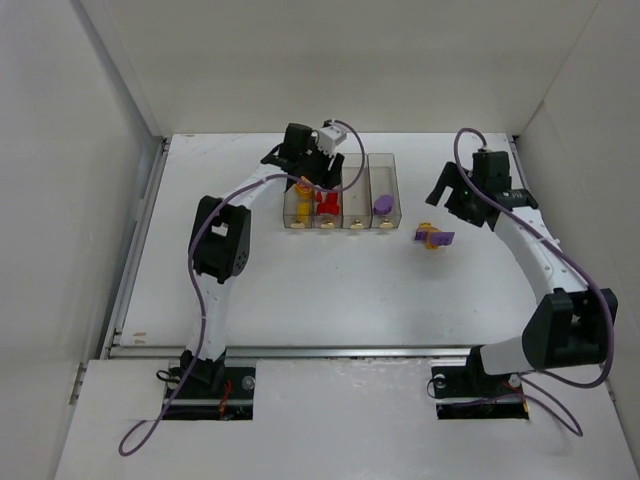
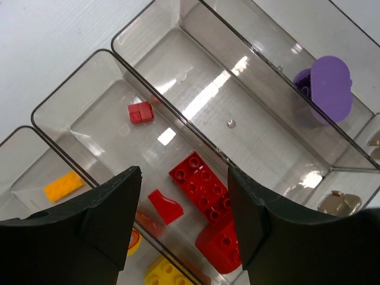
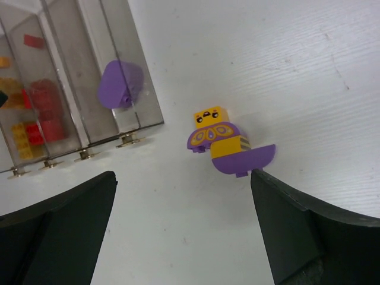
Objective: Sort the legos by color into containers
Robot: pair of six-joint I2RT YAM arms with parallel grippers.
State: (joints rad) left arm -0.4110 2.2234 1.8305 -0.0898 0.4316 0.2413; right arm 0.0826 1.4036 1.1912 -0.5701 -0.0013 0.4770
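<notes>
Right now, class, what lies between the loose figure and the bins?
Nothing: only bare table separates the figure from the bins, clearest in the right wrist view.

left claw (image 1: pixel 312 182) over the containers (image 1: pixel 356 185), above the two leftmost bins; can't read its jaws from this angle. Bin contents: yellow lego (image 1: pixel 297 205) in the first from left, red lego (image 1: pixel 327 203) in the second, purple lego (image 1: pixel 383 202) in the fourth. right claw (image 1: pixel 443 195) jaws apart, holding nothing, near a purple-and-yellow lego (image 1: pixel 435 237) lying on the counter (image 1: pixel 300 290) right of the bins.
</notes>
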